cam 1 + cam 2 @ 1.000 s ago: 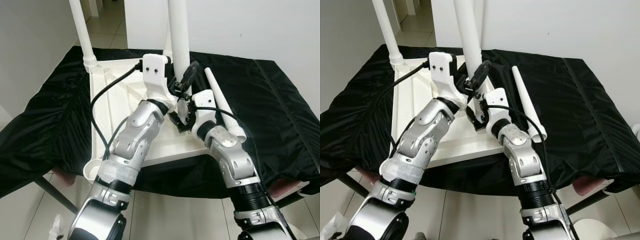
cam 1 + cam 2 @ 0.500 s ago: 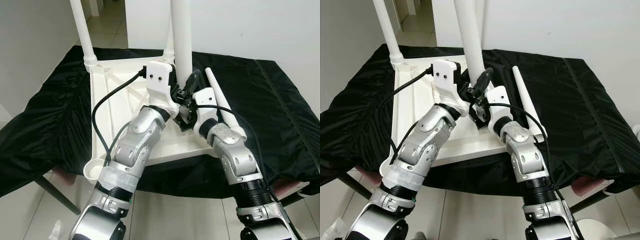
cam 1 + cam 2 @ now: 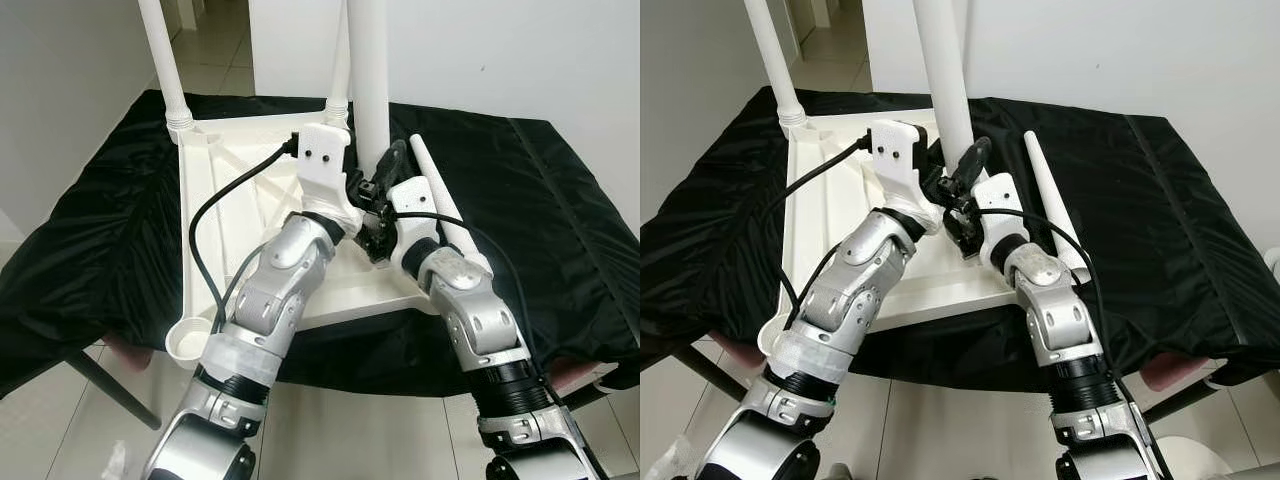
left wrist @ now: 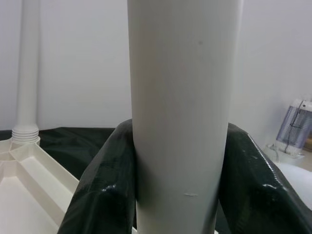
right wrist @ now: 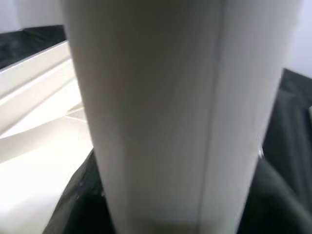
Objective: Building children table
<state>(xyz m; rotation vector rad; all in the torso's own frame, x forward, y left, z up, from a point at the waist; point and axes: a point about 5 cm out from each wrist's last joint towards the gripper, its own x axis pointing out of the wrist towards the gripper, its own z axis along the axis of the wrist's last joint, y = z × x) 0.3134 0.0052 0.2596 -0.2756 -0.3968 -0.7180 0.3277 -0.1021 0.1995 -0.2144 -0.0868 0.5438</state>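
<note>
Leg (image 3: 371, 80) upright, clamped between left claw (image 4: 180, 185) and right claw (image 3: 385, 185)

table legs: 4 — three upright (image 3: 160, 60) (image 3: 340, 75) (image 3: 370, 80), one lying (image 3: 445, 215) | tabletop (image 3: 225, 215): 1 | black cloth (image 3: 560, 220): 1 | robot arms: 2

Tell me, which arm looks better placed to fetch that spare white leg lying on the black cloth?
Probably the right. The loose leg lies on the black cloth just beside the right gripper, on that arm's side. The left gripper has both fingers clamped around the upright leg, steadying it over the tabletop.
</note>
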